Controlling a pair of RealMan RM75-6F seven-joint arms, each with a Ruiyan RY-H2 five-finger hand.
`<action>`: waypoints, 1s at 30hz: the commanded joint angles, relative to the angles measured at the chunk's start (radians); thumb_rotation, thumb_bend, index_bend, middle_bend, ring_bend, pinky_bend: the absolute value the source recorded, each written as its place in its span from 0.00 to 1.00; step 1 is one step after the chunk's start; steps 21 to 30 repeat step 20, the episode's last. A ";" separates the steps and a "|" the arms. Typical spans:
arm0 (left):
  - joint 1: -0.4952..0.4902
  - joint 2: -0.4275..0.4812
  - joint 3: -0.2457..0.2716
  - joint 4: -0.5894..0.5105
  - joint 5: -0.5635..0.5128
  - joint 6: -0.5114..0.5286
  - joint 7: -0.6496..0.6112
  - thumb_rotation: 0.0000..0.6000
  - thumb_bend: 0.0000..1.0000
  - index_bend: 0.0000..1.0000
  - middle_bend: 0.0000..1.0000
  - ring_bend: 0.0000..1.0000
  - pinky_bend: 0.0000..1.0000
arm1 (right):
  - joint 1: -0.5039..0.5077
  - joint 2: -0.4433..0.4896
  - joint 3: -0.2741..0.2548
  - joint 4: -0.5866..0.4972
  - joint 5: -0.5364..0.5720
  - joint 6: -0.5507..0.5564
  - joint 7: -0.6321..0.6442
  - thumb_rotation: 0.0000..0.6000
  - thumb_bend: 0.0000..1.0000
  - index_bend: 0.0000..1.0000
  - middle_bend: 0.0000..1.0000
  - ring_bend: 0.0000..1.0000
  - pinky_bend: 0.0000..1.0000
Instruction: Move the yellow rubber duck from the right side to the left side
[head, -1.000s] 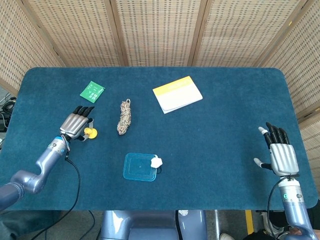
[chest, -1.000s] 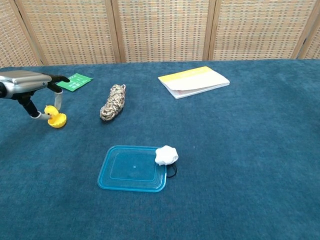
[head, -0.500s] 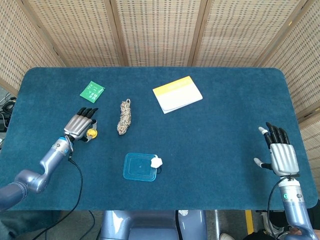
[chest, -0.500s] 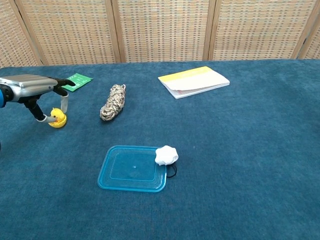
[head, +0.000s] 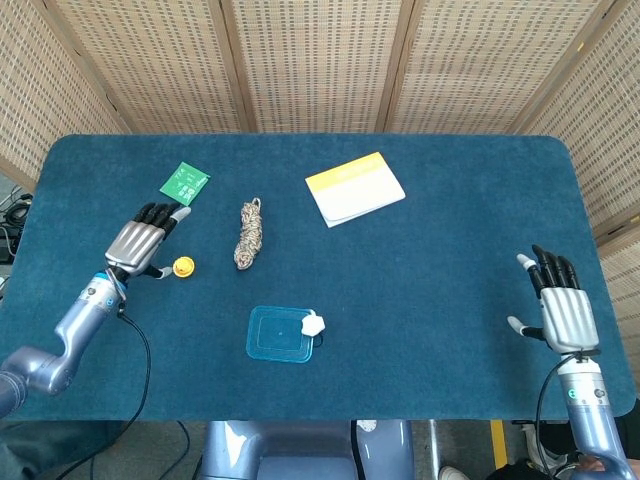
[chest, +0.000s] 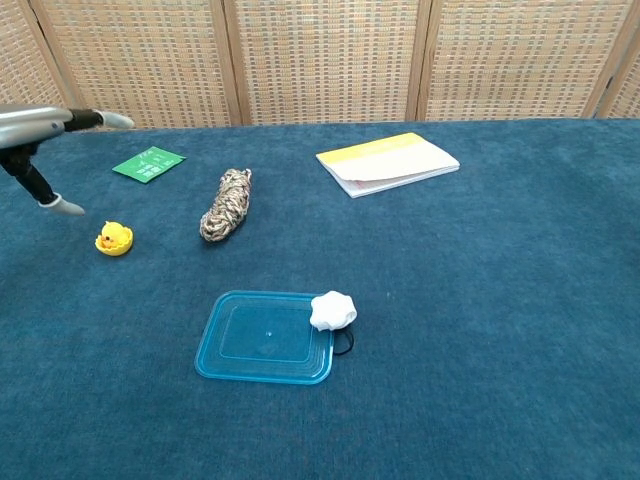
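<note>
Now the yellow rubber duck (head: 183, 266) sits free on the blue table cloth (head: 450, 240), left of the coiled rope (head: 248, 233) and nearer the front edge than the green card (head: 184, 181). Just left of the duck, the left hand (head: 137, 243) hovers with its fingers spread, holding nothing. Far right of the rope, the right hand (head: 562, 309) hovers with fingers apart, also holding nothing. A blue tray (chest: 266, 337) lies in front of the rope.

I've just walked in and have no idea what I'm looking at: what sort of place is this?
Probably a robot test bench rather than a home or office. A table under blue cloth, closed in by woven screens, holds odd props: a rubber duck, a coil of rope and a notebook.
</note>
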 joint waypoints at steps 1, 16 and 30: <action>0.146 0.118 -0.044 -0.194 -0.041 0.231 -0.012 1.00 0.06 0.00 0.00 0.00 0.00 | -0.003 0.000 0.002 -0.001 -0.001 0.009 -0.007 1.00 0.00 0.12 0.00 0.00 0.00; 0.432 0.186 0.042 -0.496 -0.091 0.535 0.187 1.00 0.00 0.00 0.00 0.00 0.00 | -0.016 0.017 -0.020 -0.015 -0.050 0.039 -0.012 1.00 0.00 0.00 0.00 0.00 0.00; 0.445 0.186 0.044 -0.484 -0.057 0.546 0.185 1.00 0.00 0.00 0.00 0.00 0.00 | -0.023 0.030 -0.021 -0.041 -0.046 0.046 -0.042 1.00 0.00 0.00 0.00 0.00 0.00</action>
